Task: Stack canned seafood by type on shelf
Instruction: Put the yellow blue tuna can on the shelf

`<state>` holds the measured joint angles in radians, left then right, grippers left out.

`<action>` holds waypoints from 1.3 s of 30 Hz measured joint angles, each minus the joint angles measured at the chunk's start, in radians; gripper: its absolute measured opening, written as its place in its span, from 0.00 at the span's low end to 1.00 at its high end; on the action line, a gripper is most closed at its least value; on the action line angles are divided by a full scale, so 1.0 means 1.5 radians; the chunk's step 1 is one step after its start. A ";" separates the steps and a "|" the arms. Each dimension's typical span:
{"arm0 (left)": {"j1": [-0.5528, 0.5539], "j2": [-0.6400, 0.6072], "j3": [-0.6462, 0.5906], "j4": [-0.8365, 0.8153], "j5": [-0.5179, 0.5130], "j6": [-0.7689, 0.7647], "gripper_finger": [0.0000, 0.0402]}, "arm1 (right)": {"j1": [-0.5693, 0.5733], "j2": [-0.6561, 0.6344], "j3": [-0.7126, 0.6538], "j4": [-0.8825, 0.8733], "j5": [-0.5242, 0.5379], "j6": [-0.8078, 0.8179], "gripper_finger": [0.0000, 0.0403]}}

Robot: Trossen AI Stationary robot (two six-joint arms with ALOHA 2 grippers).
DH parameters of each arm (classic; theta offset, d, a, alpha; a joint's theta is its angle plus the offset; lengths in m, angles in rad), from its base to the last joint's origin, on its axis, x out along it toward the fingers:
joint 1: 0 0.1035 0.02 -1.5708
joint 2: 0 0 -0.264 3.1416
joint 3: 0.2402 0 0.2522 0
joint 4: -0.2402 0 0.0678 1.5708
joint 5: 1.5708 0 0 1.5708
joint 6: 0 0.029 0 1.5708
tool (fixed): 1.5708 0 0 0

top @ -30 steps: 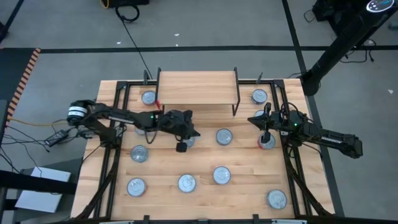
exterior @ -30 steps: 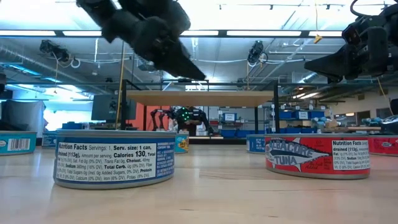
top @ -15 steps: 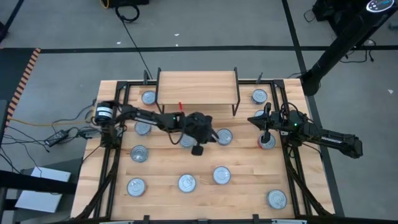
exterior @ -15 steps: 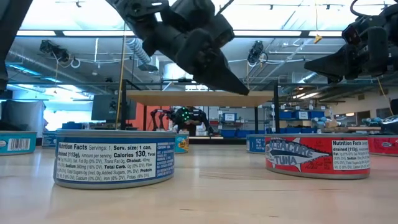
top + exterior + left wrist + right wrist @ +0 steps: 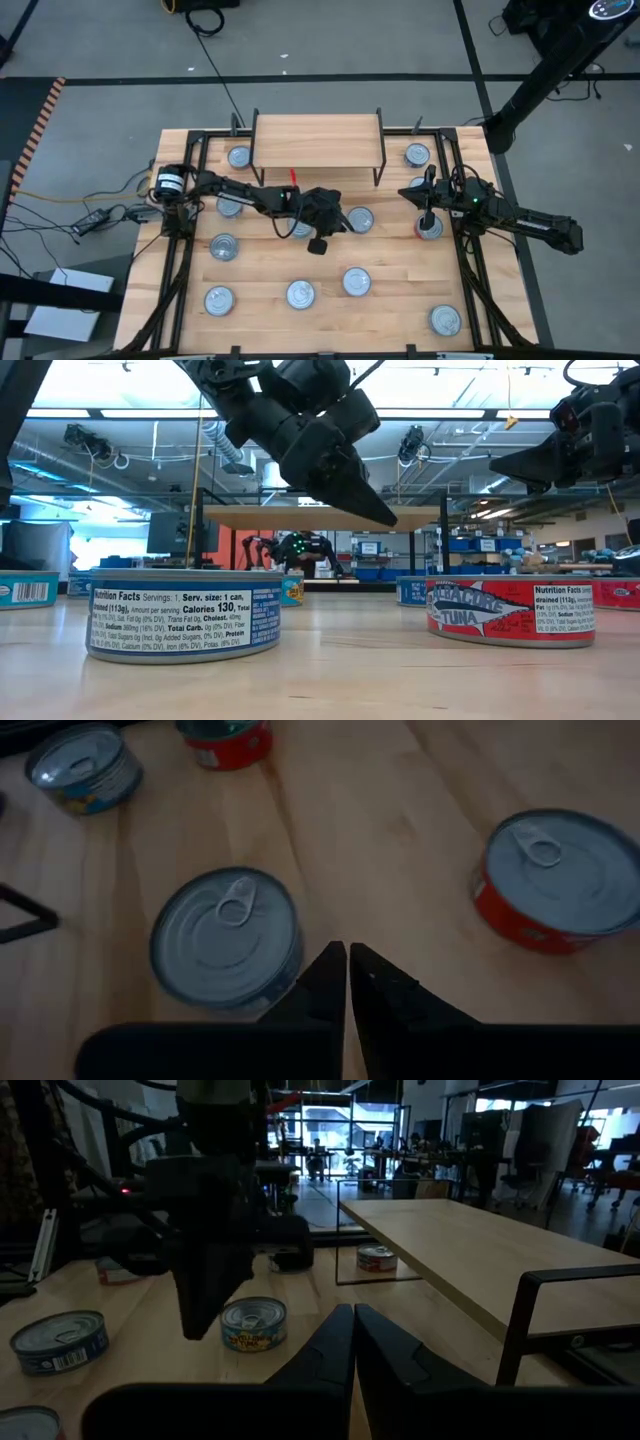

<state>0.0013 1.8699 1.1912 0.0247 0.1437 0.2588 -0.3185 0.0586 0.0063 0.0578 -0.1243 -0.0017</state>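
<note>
The left pincer (image 5: 317, 243) hangs closed and empty over mid-desk (image 5: 395, 300) — a silver-topped tin (image 5: 226, 934) sits just beside its tips, a red tin (image 5: 558, 878) on their other side. The shelf (image 5: 318, 140) lies beyond, at the far edge, nothing on top. The right pincer (image 5: 424, 218), closed, waits by the right rail — the left is nearer these tins.

One camera looks straight down on the whole counter (image 5: 390, 262), another sits low at its surface facing the far room, and both share the shelf (image 5: 317, 139).
</note>
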 joint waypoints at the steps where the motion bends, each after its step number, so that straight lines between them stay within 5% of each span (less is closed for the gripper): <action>1: 0.000 -0.005 0.000 -0.013 -0.001 0.000 0.06 | 0.000 0.000 0.000 0.000 0.000 0.000 0.06; 13: -0.038 -0.067 0.001 -0.239 0.004 0.025 0.01 | 0.000 0.000 0.000 0.011 0.000 0.000 0.06; 22: -0.077 -0.077 0.000 -0.433 -0.123 -0.058 0.05 | 0.000 0.000 0.000 0.011 0.000 0.000 0.06; 39: -0.093 -0.036 0.000 -0.443 -0.218 -0.129 0.19 | 0.000 0.000 0.000 0.015 0.000 0.000 0.06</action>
<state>-0.1379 1.8154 1.1908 -0.6406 -0.1825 0.0647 -0.3187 0.0586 0.0063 0.0803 -0.1245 -0.0021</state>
